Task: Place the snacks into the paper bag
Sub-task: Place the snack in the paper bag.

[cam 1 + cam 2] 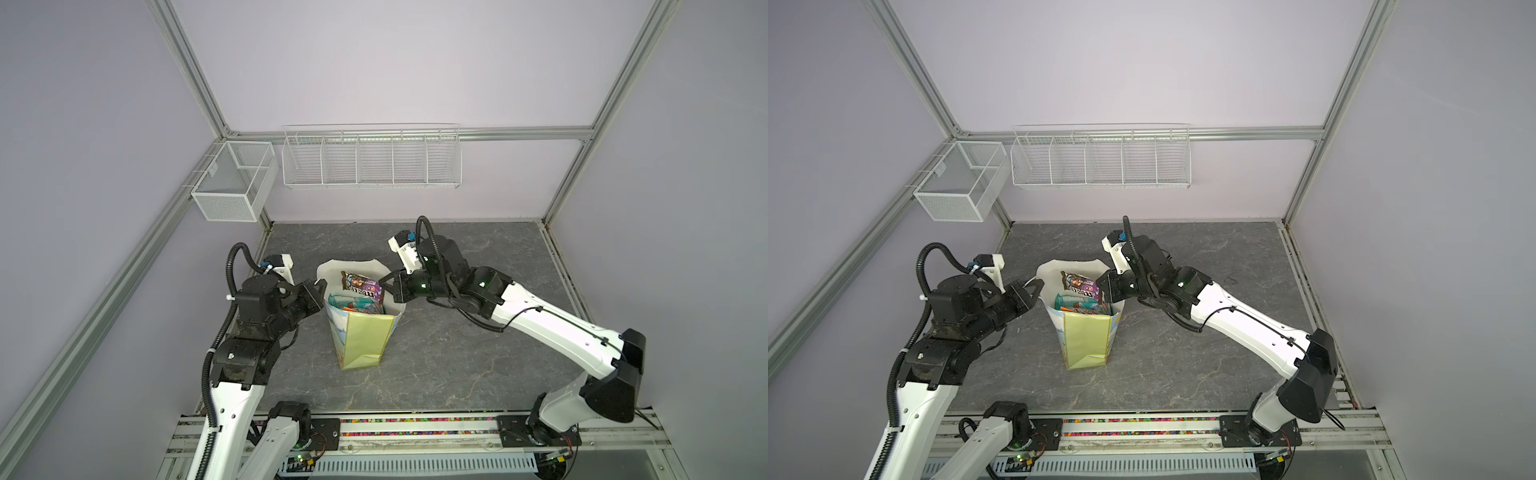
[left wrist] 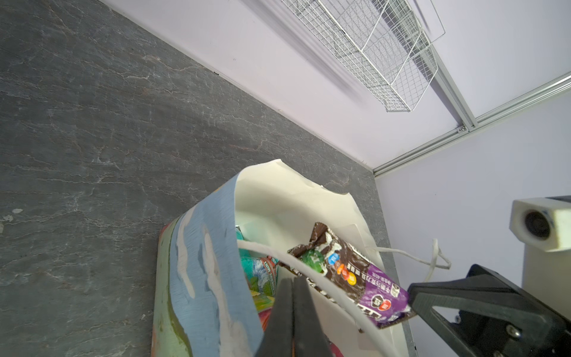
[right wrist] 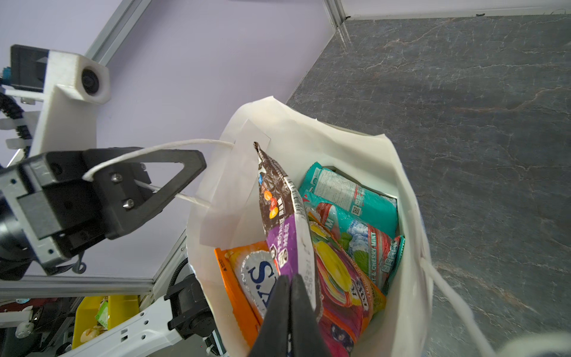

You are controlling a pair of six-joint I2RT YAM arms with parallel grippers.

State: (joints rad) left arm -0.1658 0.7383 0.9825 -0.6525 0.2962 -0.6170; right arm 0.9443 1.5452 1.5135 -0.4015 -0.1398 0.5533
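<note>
Pinching brown-purple M&M's pack by its end, jaws of right gripper, long axis slanting over paper bag mouth; clamping cord handle, jaws of left gripper.

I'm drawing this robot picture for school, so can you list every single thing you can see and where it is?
paper bag: 1, sky print with yellow-green side, standing open mid-table
M&M's pack: 1, brown-purple, at the bag's mouth
orange pouch: 1, orange, inside bag
teal pouch: 1, teal, inside bag
FOX'S pouch: 1, teal-red, inside bag
yellow-pink pouch: 1, yellow-pink, inside bag
mesh basket: 1, white, on left wall rail
long wire basket: 1, white, on back wall
table: 1, grey marbled, under the bag
left arm, right arm: 2, white-black, flanking bag
left hand: 1, black, shut on bag's cord handle
right hand: 1, black, shut on M&M's pack
</note>
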